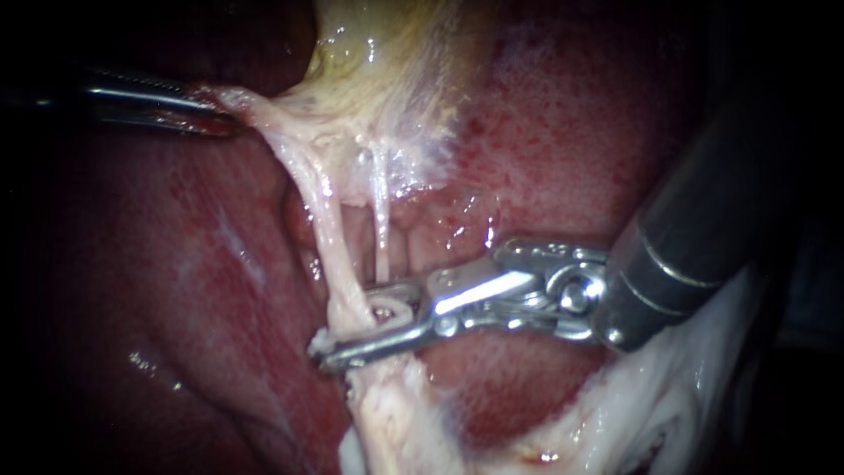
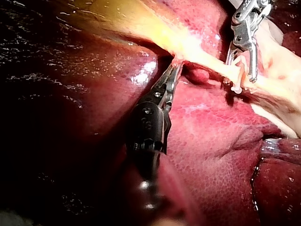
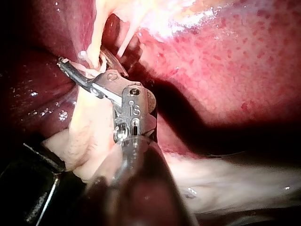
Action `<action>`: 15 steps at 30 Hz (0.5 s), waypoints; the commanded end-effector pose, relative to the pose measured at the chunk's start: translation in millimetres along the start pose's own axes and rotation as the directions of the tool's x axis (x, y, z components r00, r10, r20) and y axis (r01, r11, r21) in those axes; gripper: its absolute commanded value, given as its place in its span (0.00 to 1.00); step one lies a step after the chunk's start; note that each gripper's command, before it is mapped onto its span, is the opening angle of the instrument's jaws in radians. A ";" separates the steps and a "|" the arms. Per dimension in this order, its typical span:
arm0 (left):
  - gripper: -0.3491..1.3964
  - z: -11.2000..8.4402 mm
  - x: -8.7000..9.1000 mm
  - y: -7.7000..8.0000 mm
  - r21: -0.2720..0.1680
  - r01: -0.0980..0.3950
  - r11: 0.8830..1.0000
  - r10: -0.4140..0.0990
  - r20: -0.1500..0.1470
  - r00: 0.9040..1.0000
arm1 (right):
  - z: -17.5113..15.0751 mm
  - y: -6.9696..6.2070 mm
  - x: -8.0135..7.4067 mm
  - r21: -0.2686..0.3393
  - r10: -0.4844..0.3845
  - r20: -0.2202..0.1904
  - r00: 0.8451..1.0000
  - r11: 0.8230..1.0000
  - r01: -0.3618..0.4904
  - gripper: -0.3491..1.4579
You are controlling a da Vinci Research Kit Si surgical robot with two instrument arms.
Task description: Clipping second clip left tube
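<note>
Not much to read in here, honestly. The only marking I can spot is a tiny stamped mark on the metal joint housing (image 3: 133,109) of the right instrument (image 3: 87,66), just behind its jaws, and it only shows from the right wrist camera. From the endoscope that same joint is just shiny metal, with anything on it too small to make out. The left instrument (image 2: 173,75) has a dark joint block with no lettering I can make out.
</note>
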 end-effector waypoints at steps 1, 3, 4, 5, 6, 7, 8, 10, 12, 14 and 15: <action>0.00 0.0 0.0 0.0 0.000 0.001 1.000 -0.001 0.000 1.000 | 0.2 0.0 0.1 0.011 0.007 0.005 1.000 1.000 -0.007 0.47; 0.00 0.1 0.0 0.0 0.001 0.001 1.000 -0.001 0.000 1.000 | 0.7 -0.1 0.3 0.029 0.007 0.011 1.000 1.000 -0.008 0.47; 0.00 0.1 0.0 0.0 0.001 0.001 1.000 -0.001 0.000 1.000 | 0.9 -0.2 0.4 0.036 0.011 0.012 1.000 0.999 -0.012 0.47; 0.00 0.1 0.1 0.0 0.001 0.001 1.000 -0.001 0.000 1.000 | 1.1 -0.3 0.4 0.043 0.015 0.013 1.000 0.999 -0.016 0.47; 0.00 0.1 0.1 0.0 0.001 0.001 1.000 -0.001 0.000 1.000 | 1.3 -0.5 0.5 0.056 0.013 0.012 1.000 0.998 -0.013 0.47; 0.00 0.1 0.1 0.0 0.001 0.001 1.000 -0.001 0.000 1.000 | 1.4 -0.7 0.6 0.064 0.017 0.010 1.000 0.998 -0.018 0.47; 0.00 0.1 0.1 0.0 0.001 0.001 1.000 -0.001 0.000 1.000 | 1.5 -1.0 0.6 0.074 0.021 0.006 1.000 0.997 -0.022 0.47; 0.00 0.1 0.1 0.0 0.001 0.001 1.000 -0.001 0.000 1.000 | 1.6 -1.8 0.8 0.095 0.018 -0.001 1.000 0.995 -0.018 0.47; 0.00 0.1 0.1 0.0 0.001 0.001 1.000 -0.001 0.000 1.000 | 1.8 -2.7 1.2 0.112 0.017 -0.005 1.000 0.994 -0.016 0.47; 0.00 0.1 0.1 0.0 0.001 0.001 1.000 -0.001 0.000 1.000 | 1.8 -3.5 1.6 0.127 0.017 -0.007 1.000 0.992 -0.016 0.46; 0.00 0.1 0.1 0.0 0.001 0.001 1.000 -0.001 0.000 1.000 | 1.8 -3.9 1.9 0.137 0.017 -0.008 1.000 0.991 -0.015 0.45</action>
